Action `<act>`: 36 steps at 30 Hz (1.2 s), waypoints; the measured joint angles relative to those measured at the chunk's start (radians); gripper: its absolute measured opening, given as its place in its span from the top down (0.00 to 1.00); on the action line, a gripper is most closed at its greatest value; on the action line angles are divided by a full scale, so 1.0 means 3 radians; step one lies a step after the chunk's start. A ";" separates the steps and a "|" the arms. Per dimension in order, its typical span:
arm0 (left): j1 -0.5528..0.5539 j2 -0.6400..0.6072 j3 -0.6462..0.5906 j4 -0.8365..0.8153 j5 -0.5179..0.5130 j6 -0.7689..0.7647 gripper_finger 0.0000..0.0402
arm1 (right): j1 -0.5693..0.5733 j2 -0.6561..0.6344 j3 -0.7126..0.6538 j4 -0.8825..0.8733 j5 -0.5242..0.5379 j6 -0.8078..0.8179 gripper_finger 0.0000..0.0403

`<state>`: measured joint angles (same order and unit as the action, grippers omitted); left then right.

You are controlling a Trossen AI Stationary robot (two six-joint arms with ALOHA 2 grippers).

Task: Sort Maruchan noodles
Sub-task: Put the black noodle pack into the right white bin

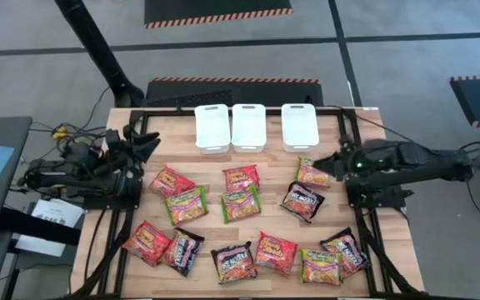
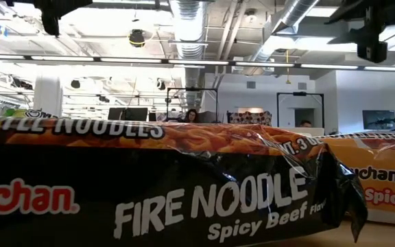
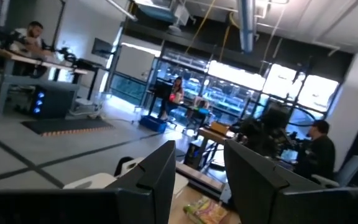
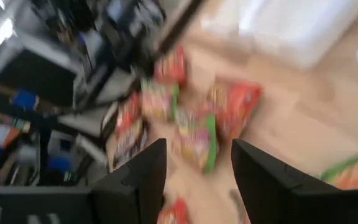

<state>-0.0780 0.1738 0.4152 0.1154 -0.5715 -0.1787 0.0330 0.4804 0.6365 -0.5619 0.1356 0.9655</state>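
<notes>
Twelve Maruchan noodles packets lay spread over the wooden bench [image 1: 365, 137] in the high view, none of them in a bin. At the left edge of the frame the left end effector [image 1: 148, 146] waited just off the bench's upper left corner, its fingers [image 3: 157, 180] parted with nothing between them in the left wrist view. Moving right, a red-orange packet [image 1: 172, 181] lay nearest that arm, a green-yellow packet [image 1: 186, 204] just below it, and lower still another red-orange packet [image 1: 147, 242] touched a black-purple packet [image 1: 182, 250]. Along the top edge of the bench, three white bins [image 1: 256, 127] stood in a row, two close together and the third a little apart to the right; all looked bare inside. Below them sat a red-orange one [image 1: 241, 177] over a green-yellow one [image 1: 240, 203], and lower came the black Fire Noodle packet [image 1: 233, 262], which filled the low view [image 2: 184, 199]. Right of centre, the right end effector [image 1: 330, 165] hovered above the green-yellow packet [image 1: 311, 172] under the third bin, its fingers [image 4: 143, 174] spread and empty in the right wrist view. A black-purple one [image 1: 302, 201] lay just below, and three more packets sat along the lower right.
</notes>
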 joint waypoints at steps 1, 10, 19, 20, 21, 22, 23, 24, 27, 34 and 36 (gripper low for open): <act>0.0000 0.0000 0.0000 0.0001 -0.0008 0.0000 0.69 | 0.0000 0.0072 0.0000 -0.0015 -0.0085 0.0036 0.50; 0.0001 0.0000 0.0001 -0.0106 -0.0057 -0.0053 0.69 | 0.0028 0.0675 0.0000 -0.0020 -0.0370 -0.0366 0.54; 0.0000 -0.0001 0.0003 -0.0231 -0.0065 -0.0180 0.69 | 0.0162 0.1229 0.0000 -0.0056 -0.0365 -0.0505 0.57; 0.0001 -0.0001 0.0003 -0.0237 -0.0065 -0.0181 0.69 | 0.0172 0.1294 0.0000 -0.0056 -0.0363 -0.0503 0.57; 0.0000 -0.0001 0.0003 -0.0243 -0.0065 -0.0181 0.69 | 0.0174 0.1368 0.0000 -0.0047 -0.0363 -0.0483 0.57; 0.0001 -0.0001 0.0003 -0.0245 -0.0065 -0.0181 0.69 | 0.0174 0.1446 0.0000 -0.0046 -0.0365 -0.0444 0.57; 0.0001 -0.0001 0.0003 -0.0244 -0.0065 -0.0181 0.69 | 0.0174 0.1521 0.0000 -0.0055 -0.0368 -0.0415 0.57; 0.0000 -0.0001 0.0003 -0.0245 -0.0065 -0.0181 0.69 | 0.0175 0.1598 0.0000 -0.0057 -0.0375 -0.0398 0.57; 0.0000 -0.0001 0.0003 -0.0245 -0.0066 -0.0181 0.69 | 0.0200 0.1820 0.0000 -0.0049 -0.0471 -0.0305 0.57; 0.0000 -0.0001 0.0003 -0.0248 -0.0156 -0.0180 0.69 | 0.0219 0.2201 0.0001 -0.0043 -0.0806 -0.0211 0.53; 0.0001 -0.0001 0.0003 -0.0247 -0.0157 -0.0179 0.69 | 0.0218 0.2273 0.0000 -0.0046 -0.0806 -0.0167 0.51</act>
<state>-0.0778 0.1734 0.4160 0.0412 -0.6186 -0.2325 0.0983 1.1625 0.6366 -0.5758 -0.1062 0.9155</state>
